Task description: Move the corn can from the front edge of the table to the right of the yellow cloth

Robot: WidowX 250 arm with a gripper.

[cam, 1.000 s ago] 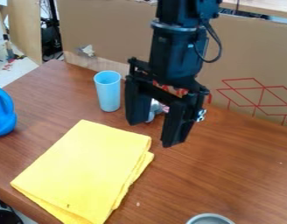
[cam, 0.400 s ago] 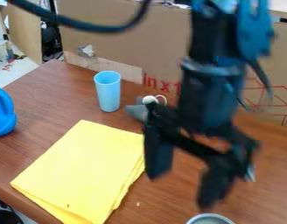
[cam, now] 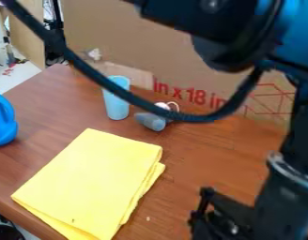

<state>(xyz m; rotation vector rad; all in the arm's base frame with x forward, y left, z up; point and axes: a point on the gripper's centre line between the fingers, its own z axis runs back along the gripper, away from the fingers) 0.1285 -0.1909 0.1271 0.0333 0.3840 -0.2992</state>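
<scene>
The black gripper is over the wood-grained table, nearer the camera than before; its opening and any hold cannot be told. Left of it, the flat, folded yellow cloth lies unmoved beside the near-left edge.

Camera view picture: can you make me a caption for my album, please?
A black robot arm over a brown table, with a folded yellow cloth and a light blue cup behind it.
</scene>
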